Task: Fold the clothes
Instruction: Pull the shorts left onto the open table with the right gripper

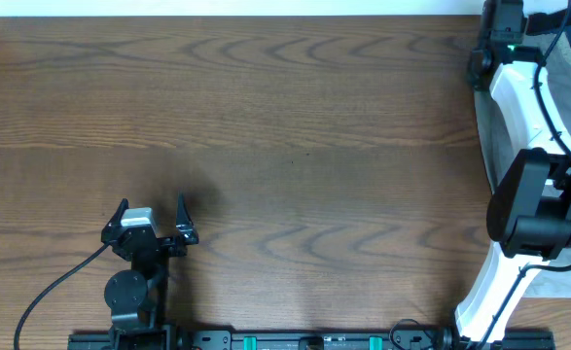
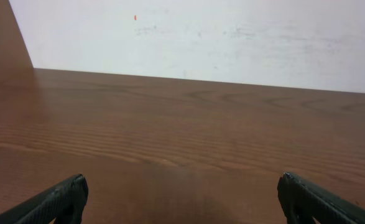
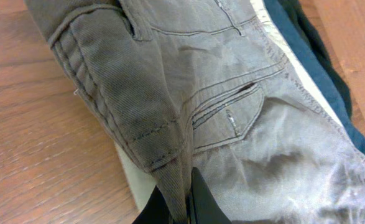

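Four pairs of shorts lie stacked on the table (image 1: 295, 126) beneath the right arm, near the table's right edge: one grey pair (image 3: 244, 93) on top; one pale beige pair (image 3: 127, 171) under it; one dark navy pair (image 3: 300, 46) showing beyond the beige; one black pair beyond the navy. One stitched pocket (image 3: 232, 118) is visible on the grey pair. The right tool (image 3: 183, 196) is narrow, its two fingers pinched on a raised fold of the grey pair; the left tool (image 1: 152, 209) stands wide, gripping nothing, well apart from the stack.

Grey shorts (image 3: 244, 124), beige shorts, navy shorts and black shorts; brown wood-grain table (image 3: 39, 143)
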